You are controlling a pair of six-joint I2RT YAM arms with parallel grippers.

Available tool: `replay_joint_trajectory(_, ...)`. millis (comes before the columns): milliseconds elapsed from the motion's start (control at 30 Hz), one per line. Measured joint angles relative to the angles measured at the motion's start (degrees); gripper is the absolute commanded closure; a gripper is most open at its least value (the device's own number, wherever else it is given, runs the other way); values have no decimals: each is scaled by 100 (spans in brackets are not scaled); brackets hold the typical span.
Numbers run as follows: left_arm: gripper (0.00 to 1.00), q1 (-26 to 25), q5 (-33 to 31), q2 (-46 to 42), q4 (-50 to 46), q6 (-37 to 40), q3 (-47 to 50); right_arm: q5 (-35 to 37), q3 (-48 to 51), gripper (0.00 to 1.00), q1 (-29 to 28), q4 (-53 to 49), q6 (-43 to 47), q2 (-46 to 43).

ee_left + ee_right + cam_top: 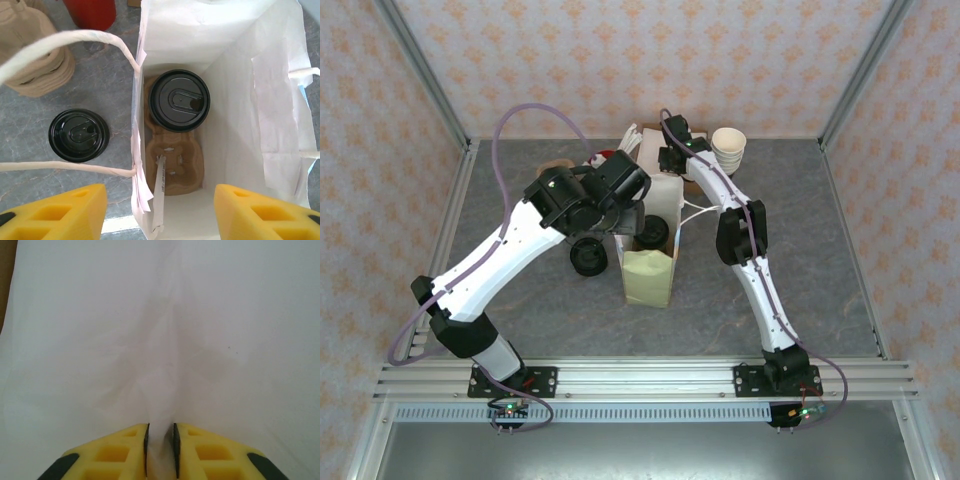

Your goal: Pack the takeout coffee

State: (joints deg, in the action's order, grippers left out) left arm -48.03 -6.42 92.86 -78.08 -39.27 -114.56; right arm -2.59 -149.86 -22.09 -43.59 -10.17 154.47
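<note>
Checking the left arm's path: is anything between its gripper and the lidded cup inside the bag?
Nothing visible covers the cup, seated in the carrier at the bottom of the bag. The open left gripper straddles the bag's side wall, one finger outside it.

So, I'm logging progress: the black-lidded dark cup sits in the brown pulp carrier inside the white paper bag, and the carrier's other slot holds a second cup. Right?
Not quite: the other slot holds no cup, as the left wrist view shows. The dark disposable cup with a round black plastic lid does sit in the brown pulp carrier inside the white paper bag.
</note>
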Motion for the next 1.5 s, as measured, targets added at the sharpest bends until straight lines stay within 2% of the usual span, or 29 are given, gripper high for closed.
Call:
replay_joint_trajectory(233,42,-37,0,-24,24,-28,4,-107,-299,100,0,35,-94,-87)
replay_joint_trajectory(767,41,-37,-144,-76,208,-105,-4,-516,-402,100,0,7,-380,-2020)
replay_joint_trajectory(1100,39,-20,-525,-494,599,-407,186,-907,-348,100,0,-796,-1513,-3711)
replay_joint_trajectory(1267,39,46,-634,-719,820,-579,557,-1447,494,100,-7,-1003,-2524,-4999)
replay_joint_trajectory(1500,39,57,-651,-933,1054,-699,885,-2085,2341,100,-192,-1182,-3519,-6572)
